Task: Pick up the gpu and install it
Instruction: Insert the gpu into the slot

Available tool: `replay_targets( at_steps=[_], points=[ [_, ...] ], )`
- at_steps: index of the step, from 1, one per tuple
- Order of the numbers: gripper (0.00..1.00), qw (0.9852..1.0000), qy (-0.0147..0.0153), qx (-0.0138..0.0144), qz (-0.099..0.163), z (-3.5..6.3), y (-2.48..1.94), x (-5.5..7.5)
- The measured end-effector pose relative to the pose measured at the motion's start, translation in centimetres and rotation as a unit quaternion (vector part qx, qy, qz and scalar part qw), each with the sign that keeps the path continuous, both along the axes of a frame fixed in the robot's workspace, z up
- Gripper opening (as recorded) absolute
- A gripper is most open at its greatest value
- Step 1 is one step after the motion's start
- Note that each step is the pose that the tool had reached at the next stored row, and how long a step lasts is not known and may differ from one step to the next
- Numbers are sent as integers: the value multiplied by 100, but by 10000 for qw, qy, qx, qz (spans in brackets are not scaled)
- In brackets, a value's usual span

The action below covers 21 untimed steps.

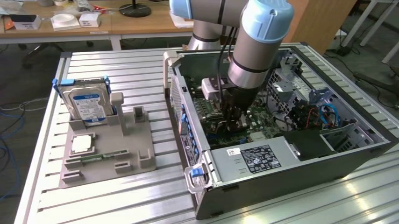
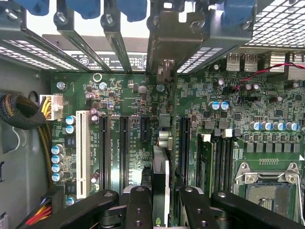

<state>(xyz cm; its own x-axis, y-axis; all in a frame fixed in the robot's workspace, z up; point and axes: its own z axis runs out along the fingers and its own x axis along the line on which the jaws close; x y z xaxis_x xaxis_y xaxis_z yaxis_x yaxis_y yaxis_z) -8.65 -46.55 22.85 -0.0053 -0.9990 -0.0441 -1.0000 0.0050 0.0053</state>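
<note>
My gripper (image 1: 232,117) reaches down into the open computer case (image 1: 281,163), just above the green motherboard (image 2: 124,143). In the wrist view my gripper (image 2: 161,202) is shut on the gpu (image 2: 161,162). The thin card appears edge-on and stands upright over the board among the long black expansion slots (image 2: 102,148). Its far end meets the metal bracket (image 2: 164,43) at the case's rear slot openings. Whether its lower edge sits in a slot I cannot tell. In the exterior view the arm and fingers hide most of the card.
On the exterior view's left a grey holder (image 1: 106,154) carries a silver hard drive (image 1: 87,105), a square chip (image 1: 82,143) and a green memory stick (image 1: 100,157). Inside the case are cables (image 1: 324,114), a CPU socket (image 2: 267,191) and a grey power supply (image 1: 262,158).
</note>
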Motion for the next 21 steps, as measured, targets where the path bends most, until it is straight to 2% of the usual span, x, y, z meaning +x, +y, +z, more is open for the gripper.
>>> replay_targets(
  at_steps=[16,21],
  points=[
    [27,10000,1,0,1,0,-1,-21],
    [27,10000,5,-8,3,-38,-3,-21]
  ],
)
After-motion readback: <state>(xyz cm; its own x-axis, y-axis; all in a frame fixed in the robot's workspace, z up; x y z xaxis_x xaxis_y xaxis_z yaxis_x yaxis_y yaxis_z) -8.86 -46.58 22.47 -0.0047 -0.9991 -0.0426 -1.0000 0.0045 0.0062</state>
